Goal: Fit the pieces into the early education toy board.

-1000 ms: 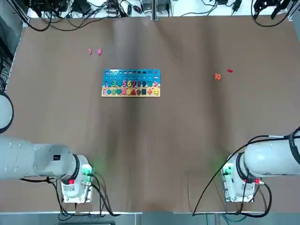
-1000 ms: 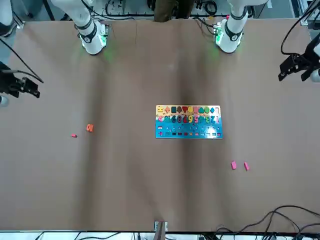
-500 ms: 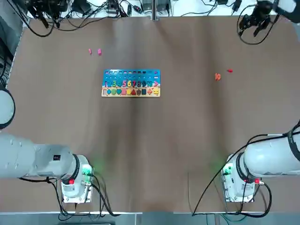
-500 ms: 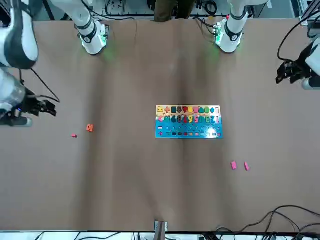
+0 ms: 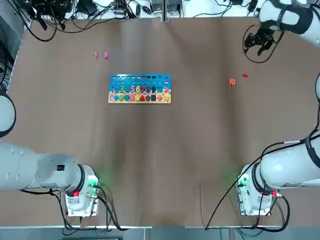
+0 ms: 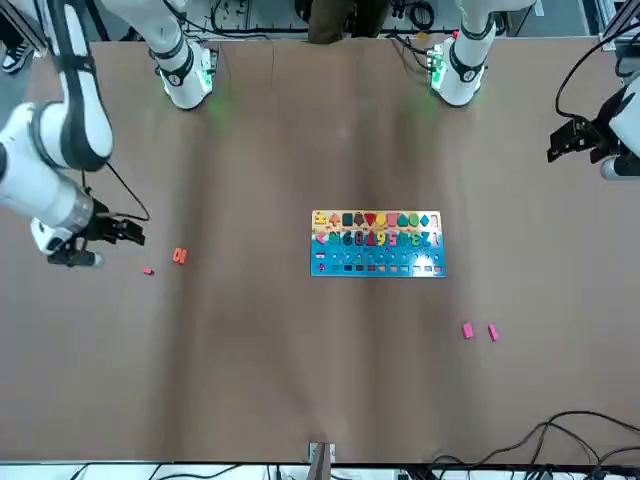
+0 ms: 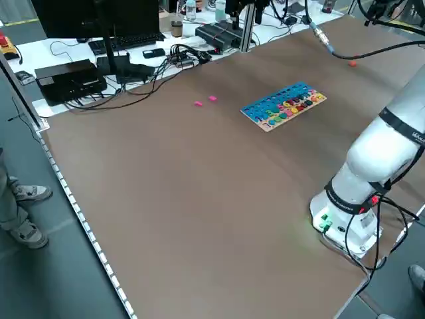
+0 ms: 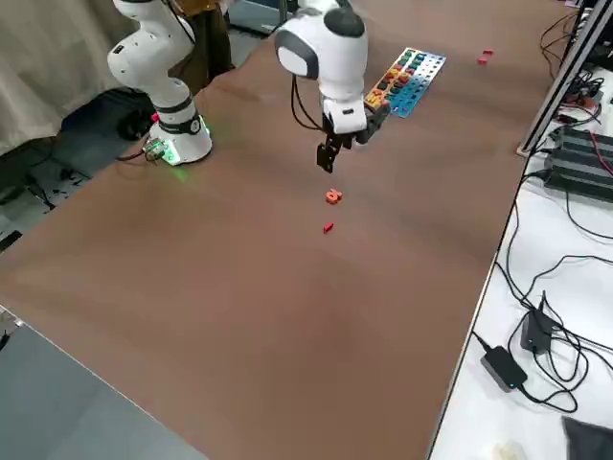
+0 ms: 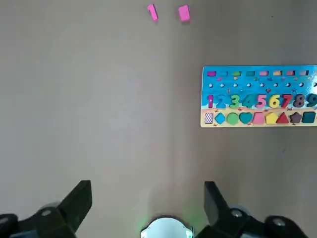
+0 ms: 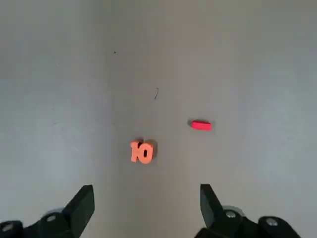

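An orange and a red piece sit mid-frame under the wide-open right gripper (image 10: 143, 208) — tiny, flat, probably light and skittish, so pinch across the thin edges.

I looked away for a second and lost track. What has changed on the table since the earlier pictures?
The right gripper has swung in from the table's edge and now hangs open, holding nothing, close to the orange 10 piece and the small red piece. Nothing was picked up. The left gripper, the board and the two pink pieces stayed where they were.
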Available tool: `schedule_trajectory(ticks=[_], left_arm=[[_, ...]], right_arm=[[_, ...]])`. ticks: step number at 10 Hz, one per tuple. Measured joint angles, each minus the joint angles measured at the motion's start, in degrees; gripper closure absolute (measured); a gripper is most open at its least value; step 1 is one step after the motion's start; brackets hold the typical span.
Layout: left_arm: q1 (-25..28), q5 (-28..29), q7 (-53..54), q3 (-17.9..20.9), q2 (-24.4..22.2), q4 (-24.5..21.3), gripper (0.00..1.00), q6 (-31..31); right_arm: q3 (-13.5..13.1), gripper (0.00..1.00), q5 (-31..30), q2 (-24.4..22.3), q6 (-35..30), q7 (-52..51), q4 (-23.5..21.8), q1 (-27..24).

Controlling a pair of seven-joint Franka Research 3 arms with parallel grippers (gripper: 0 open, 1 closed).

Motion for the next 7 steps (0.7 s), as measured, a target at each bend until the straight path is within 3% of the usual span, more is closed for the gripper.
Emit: schedule_trajectory(ticks=[1, 4, 7], left_arm=[[0.0, 0.0, 0.0, 0.0, 0.1, -0.1, 0.01, 0.4], [0.0, 0.0, 0.0, 0.0, 0.7, -1.7, 0.48, 2.9], [-0.1, 0.0, 0.0, -0.6, 0.9, -8.0, 0.94, 10.9]], right_arm=[[0.0, 0.05, 0.0, 1.6, 1.7, 1.0, -0.1, 0.6], [0.0, 0.06, 0.0, 5.5, 5.5, 3.1, -0.3, 1.8], [0.0, 0.07, 0.0, 8.5, 8.9, 4.8, -0.3, 1.8]])
